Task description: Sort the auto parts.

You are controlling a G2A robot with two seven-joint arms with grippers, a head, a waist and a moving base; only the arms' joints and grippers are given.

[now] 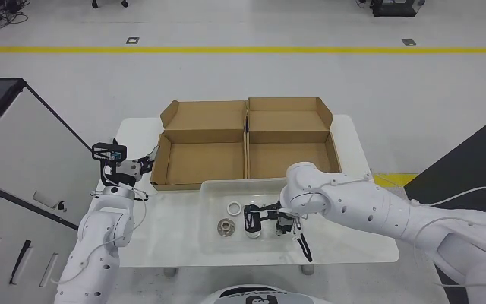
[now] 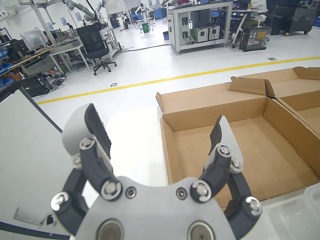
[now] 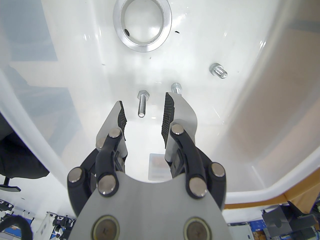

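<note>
White tray (image 3: pixel 250 126), near side of the table: a bolt (image 3: pixel 141 104) lay between the right gripper's (image 3: pixel 145 102) parted fingers. The left gripper (image 2: pixel 155 116), likewise parted, hung beside the left cardboard box (image 2: pixel 250 151).

We find the bin (image 3: pixel 250 51) to be white plastic, smooth and highly glossy, with reflections across its floor. The ring (image 3: pixel 142 48) in it is bare metal with a dull, satin finish; the hex bolts (image 3: pixel 141 103) are bright metal with threaded shanks. The right gripper (image 3: pixel 145 98) carries black, ribbed, rubber-like pads (image 3: pixel 168 116) on smooth pale metal plates. The two boxes (image 1: pixel 205 163) at upper centre of the top view are matt brown cardboard.
</note>
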